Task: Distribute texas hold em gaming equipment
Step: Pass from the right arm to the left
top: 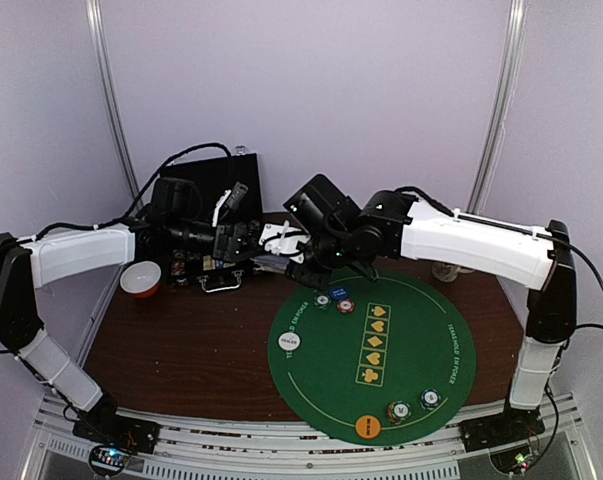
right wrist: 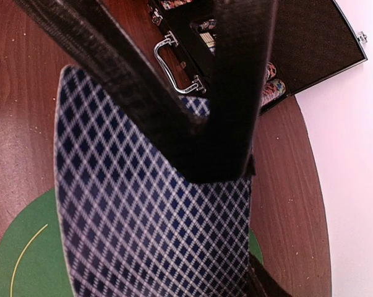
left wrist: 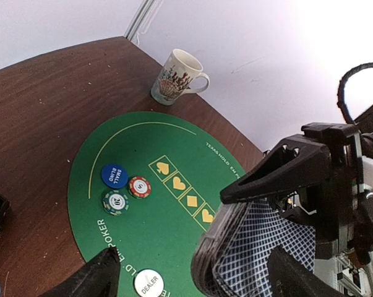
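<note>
A deck of blue-checked playing cards (left wrist: 260, 247) hangs over the green mat (left wrist: 143, 241), and my right gripper (right wrist: 226, 179) is shut on it, one black finger (left wrist: 285, 167) lying across the top card (right wrist: 143, 216). My left gripper (left wrist: 195, 266) stands open around the deck. Its left finger (left wrist: 93, 278) is well apart from the cards. On the mat lie a blue small-blind disc (left wrist: 114, 175), a red chip (left wrist: 139, 187), a green chip (left wrist: 115, 202) and the white dealer disc (left wrist: 148, 283). An orange disc (top: 367, 427) and two chips (top: 398, 410) sit at the mat's near edge.
The black chip case (top: 216, 190) stands open at the back left, its handle (right wrist: 174, 65) towards the mat. A cream printed mug (left wrist: 177, 75) is at the back right beside the mat. A small orange bowl (top: 140, 278) sits on the left of the brown table (top: 181, 350).
</note>
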{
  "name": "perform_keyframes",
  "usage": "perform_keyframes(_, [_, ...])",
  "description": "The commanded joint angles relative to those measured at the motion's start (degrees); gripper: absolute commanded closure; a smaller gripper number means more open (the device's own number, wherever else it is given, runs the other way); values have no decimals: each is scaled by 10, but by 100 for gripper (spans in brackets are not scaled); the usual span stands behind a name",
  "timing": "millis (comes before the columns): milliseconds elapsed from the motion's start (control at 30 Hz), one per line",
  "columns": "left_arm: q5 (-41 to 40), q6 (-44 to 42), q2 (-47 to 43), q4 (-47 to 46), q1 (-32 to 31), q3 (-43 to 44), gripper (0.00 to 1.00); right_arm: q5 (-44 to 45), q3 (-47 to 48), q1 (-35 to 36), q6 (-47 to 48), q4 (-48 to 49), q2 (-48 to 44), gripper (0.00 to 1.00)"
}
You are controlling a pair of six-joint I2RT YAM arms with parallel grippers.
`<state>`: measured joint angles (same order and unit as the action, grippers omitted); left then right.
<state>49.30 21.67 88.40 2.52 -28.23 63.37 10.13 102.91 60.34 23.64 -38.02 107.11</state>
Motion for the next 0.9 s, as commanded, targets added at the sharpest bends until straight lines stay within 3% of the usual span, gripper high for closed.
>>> perform_keyframes(0, [26,6,-12,-37,-11,-14,15,43,16,12,13,10,6,56])
perform_keyframes(233, [26,0,3,-36,-27,-12,18,56,11,16,24,36,5,57])
perform_keyframes(367, [37,4,12,-40,-27,-4,28,54,9,19,25,40,7,58])
perform_keyframes(700, [97,-1,15,-59,-42,-12,72,48,11,19,28,62,15,58])
perform_keyframes(833, [118,-8,10,-59,-48,-16,99,58,10,17,30,77,21,59])
perform_keyframes(867, [117,-10,6,-58,-48,-18,100,61,9,17,30,79,23,59])
